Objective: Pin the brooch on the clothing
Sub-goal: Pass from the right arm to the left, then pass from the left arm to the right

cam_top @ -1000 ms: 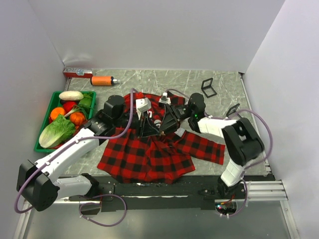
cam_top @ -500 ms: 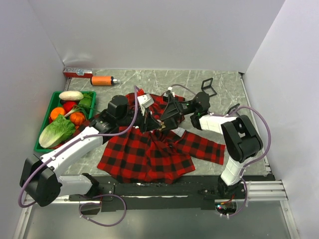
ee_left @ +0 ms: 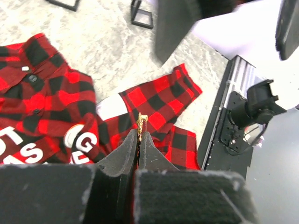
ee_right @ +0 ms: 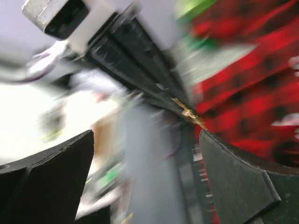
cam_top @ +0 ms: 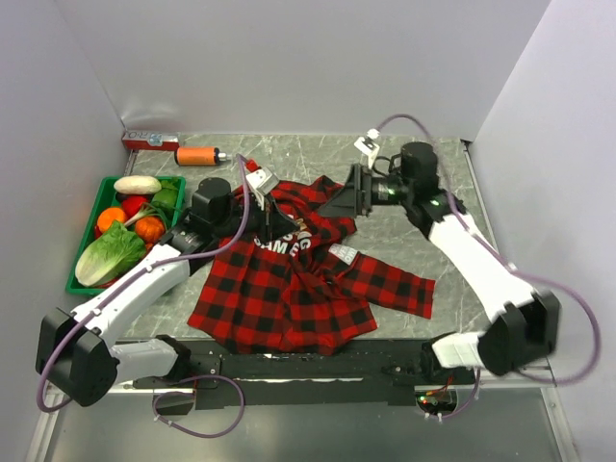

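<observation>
I have the left gripper closed right down on the brooch, a thin gold sliver pinched at the very tips. Its long axis runs in line with the fingers, and it pokes out past them toward the shirt. The shirt lies spread out beneath the tips. In the left wrist view, the white lettering on the shirt's chest sits just to one side of the brooch. From above, this gripper hangs over the shirt's chest, and I judge the coming move to be the right gripper closing in on the brooch. The right gripper is spread wide, holds nothing, and hovers at the shirt's far right edge near the collar. Of the 2 arms, the left is plainly nearer the lettering.

I see the brooch edge-on only, so its face is hidden and I cannot tell whether its pin stands open. I cannot judge how high the tips are above the shirt. The right wrist view is smeared by blur; only a gold glint at the end of dark fingers reads there.
</observation>
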Tool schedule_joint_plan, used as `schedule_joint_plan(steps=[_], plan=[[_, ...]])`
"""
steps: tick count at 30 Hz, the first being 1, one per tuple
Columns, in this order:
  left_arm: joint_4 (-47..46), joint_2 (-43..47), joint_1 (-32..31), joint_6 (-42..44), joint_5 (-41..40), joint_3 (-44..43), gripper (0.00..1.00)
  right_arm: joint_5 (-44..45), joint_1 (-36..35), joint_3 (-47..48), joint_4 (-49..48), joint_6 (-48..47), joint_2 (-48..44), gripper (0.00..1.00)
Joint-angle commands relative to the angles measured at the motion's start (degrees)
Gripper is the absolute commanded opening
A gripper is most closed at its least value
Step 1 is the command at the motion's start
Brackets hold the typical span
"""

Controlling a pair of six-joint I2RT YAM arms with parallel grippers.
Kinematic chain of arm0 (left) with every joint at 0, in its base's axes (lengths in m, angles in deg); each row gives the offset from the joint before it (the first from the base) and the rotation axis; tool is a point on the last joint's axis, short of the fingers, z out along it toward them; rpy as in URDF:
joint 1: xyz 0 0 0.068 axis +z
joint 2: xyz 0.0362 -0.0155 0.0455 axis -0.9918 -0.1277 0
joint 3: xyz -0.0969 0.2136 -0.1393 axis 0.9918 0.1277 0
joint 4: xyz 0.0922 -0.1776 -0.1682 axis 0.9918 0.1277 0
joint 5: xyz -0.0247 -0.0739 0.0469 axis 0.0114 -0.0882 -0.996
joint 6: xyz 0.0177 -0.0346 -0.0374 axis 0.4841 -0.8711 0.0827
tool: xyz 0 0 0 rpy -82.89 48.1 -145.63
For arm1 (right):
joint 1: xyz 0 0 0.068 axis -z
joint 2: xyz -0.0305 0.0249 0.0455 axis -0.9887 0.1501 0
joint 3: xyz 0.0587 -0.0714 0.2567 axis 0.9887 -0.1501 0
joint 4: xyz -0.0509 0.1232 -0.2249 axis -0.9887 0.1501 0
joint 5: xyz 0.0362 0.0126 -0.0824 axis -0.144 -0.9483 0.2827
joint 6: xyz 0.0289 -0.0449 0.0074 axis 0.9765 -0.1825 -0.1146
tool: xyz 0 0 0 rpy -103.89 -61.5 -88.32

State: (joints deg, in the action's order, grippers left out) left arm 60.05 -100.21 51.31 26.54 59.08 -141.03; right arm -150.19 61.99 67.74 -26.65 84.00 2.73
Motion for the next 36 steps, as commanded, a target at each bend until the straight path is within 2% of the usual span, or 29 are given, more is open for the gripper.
schedule_joint_plan(steps=[1, 3, 5, 7, 9, 11, 12, 15, 17, 19, 21, 29, 36], plan=[[0.5, 2.9, 0.9, -0.2, -2.4, -0.4, 0.01, 34.0, -2.3, 2.1, 30.5, -24.0, -12.7, 1.00], [-0.6, 3.8, 1.3, -0.5, -2.7, 0.1, 0.01, 44.3, -6.3, -1.4, 27.4, -23.7, -18.4, 1.00], [-1.9, 5.3, 1.6, -1.8, -2.3, 0.8, 0.01, 51.5, -7.0, -5.8, 19.3, -23.0, -27.3, 1.00], [-3.6, 6.1, 1.8, -3.5, -1.7, 1.3, 0.01, 53.6, -6.7, -13.0, 12.8, -21.9, -34.4, 1.00], [-4.9, 6.3, 2.1, -5.0, 0.4, 2.0, 0.01, 56.9, -6.6, -19.4, 4.6, -19.4, -37.7, 1.00], [-6.8, 6.0, 2.3, -7.6, 2.5, 2.3, 0.01, 56.6, -6.7, -23.6, -5.0, -15.0, -40.6, 1.00], [-7.3, 5.9, 2.3, -8.3, 4.6, 2.2, 0.01, 52.3, -6.7, -27.5, -8.4, -14.4, -41.1, 1.00], [-9.0, 5.0, 2.3, -10.8, 9.0, 2.1, 0.01, 47.1, -6.8, -32.7, -17.1, -11.5, -41.4, 0.99], [-10.6, 4.3, 2.3, -13.0, 11.5, 2.5, 0.01, 45.9, -7.9, -33.9, -18.8, -12.0, -40.6, 0.89], [-14.0, 3.2, 2.3, -15.9, 15.5, 2.9, 0.01, 45.6, -9.3, -33.3, -17.6, -13.0, -38.9, 0.83], [-17.3, 2.4, 2.3, -17.8, 17.5, 3.6, 0.01, 44.2, -11.7, -32.7, -17.7, -13.6, -37.9, 0.81], [-20.2, 0.1, 2.3, -20.8, 20.8, 4.1, 0.01, 40.6, -16.6, -32.5, -25.8, -12.7, -35.3, 0.72], [-24.5, 0.5, 2.3, -23.7, 22.9, 5.2, 0.01, 41.9, -20.6, -29.0, -23.5, -16.0, -30.3, 0.63]])
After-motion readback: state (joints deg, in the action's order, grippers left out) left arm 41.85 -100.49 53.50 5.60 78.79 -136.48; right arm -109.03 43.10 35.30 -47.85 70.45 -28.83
